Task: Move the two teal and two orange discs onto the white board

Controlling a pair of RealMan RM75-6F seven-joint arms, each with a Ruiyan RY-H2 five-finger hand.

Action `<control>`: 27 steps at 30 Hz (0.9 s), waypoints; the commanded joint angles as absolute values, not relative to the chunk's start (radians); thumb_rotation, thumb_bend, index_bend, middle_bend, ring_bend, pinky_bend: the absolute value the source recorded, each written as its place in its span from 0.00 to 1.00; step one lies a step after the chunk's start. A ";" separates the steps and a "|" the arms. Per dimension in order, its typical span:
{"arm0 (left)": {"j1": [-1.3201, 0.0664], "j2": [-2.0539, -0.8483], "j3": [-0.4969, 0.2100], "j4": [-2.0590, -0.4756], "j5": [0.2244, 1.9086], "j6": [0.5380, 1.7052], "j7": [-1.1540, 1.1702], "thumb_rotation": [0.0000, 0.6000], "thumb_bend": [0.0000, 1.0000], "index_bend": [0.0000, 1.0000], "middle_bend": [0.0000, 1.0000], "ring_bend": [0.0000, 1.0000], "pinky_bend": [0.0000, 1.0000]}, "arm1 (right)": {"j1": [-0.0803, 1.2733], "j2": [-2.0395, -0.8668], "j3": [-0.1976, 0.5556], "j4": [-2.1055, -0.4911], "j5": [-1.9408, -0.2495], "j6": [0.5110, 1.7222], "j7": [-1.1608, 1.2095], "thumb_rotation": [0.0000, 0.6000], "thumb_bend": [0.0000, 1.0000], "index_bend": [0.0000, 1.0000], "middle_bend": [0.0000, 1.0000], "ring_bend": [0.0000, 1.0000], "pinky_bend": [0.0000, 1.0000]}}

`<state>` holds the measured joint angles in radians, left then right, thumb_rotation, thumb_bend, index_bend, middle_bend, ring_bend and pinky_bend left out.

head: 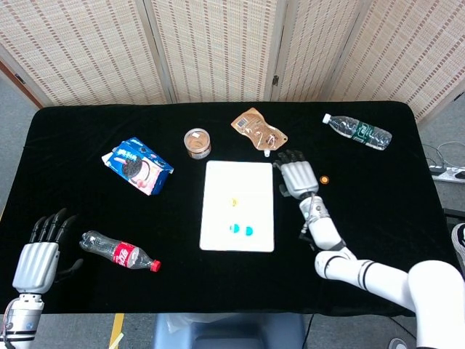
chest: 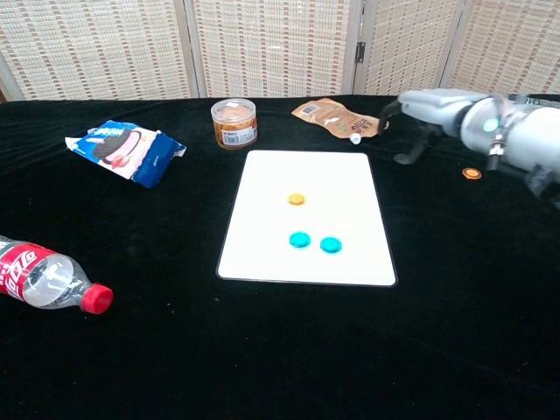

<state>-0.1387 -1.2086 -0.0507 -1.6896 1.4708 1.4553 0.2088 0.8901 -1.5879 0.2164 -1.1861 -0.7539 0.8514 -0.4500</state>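
Success depends on a low, gentle pinch, because the last orange disc (head: 325, 179) lies flat on the black cloth just beside the right hand (head: 293, 177), empty with fingers spread, while three discs already lie on the board (chest: 262, 245).
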 commanded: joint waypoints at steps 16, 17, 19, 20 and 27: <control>-0.143 -1.205 -0.053 -1.715 1.480 1.461 0.237 1.00 0.25 0.14 0.04 0.06 0.00 | 0.806 -1.629 0.191 -0.911 -0.745 0.715 -0.327 1.00 0.45 0.33 0.14 0.00 0.00; -0.143 -1.205 -0.053 -1.716 1.479 1.460 0.238 1.00 0.25 0.14 0.04 0.06 0.00 | 0.807 -1.636 0.192 -0.894 -0.745 0.708 -0.328 1.00 0.45 0.34 0.14 0.00 0.00; -0.144 -1.205 -0.053 -1.718 1.476 1.457 0.242 1.00 0.25 0.14 0.04 0.06 0.00 | 0.810 -1.652 0.196 -0.854 -0.738 0.691 -0.330 1.00 0.45 0.34 0.14 0.00 0.00; -0.145 -1.205 -0.052 -1.719 1.476 1.455 0.241 1.00 0.25 0.14 0.04 0.06 0.00 | 0.810 -1.658 0.199 -0.840 -0.735 0.683 -0.328 1.00 0.45 0.35 0.14 0.00 0.00; -0.147 -1.203 -0.052 -1.721 1.471 1.449 0.243 1.00 0.25 0.14 0.04 0.06 0.00 | 0.815 -1.692 0.211 -0.761 -0.740 0.641 -0.323 1.00 0.45 0.37 0.14 0.00 0.00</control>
<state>-0.1467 -1.2032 -0.0515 -1.7214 1.4715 1.4492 0.2428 0.8129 -1.6861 0.2080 -0.7682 -0.7375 0.6467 -0.3246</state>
